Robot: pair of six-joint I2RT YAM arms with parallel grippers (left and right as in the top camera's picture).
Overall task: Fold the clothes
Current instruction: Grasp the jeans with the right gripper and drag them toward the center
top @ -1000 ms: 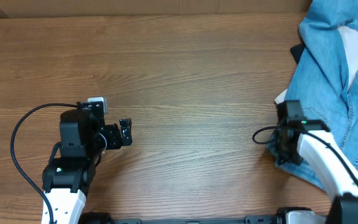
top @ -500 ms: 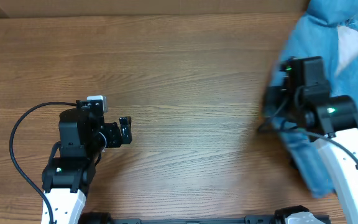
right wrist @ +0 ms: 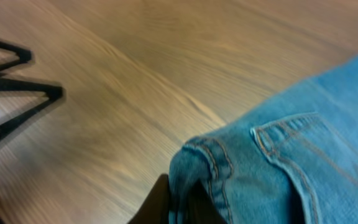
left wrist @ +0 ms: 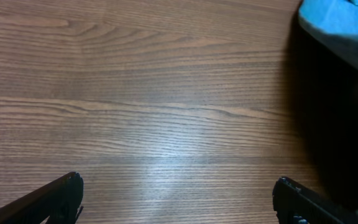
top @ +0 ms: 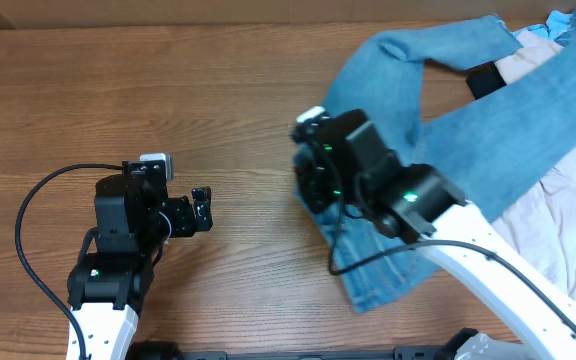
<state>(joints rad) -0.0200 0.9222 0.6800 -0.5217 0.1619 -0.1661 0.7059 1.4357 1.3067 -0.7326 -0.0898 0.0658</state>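
Your right hand (right wrist: 178, 204) is pressed together on the stitched edge of the pair of light blue denim jeans (top: 438, 150), with a fold of the cloth pinched between its dark fingers (right wrist: 157, 202). The wrist view shows a seamed pocket corner just beside the grip. From there the jeans run across the brown wooden counter (top: 218, 90). One part hangs over the wood below the arm, and the long legs stretch away to the far right corner. There they lie over a pale beige garment (top: 558, 220) and partly cover a small black garment (top: 484, 80). Your left hand (top: 200, 211) is well apart from the jeans on the left side, its jaws spread wide over bare wood and holding nothing.
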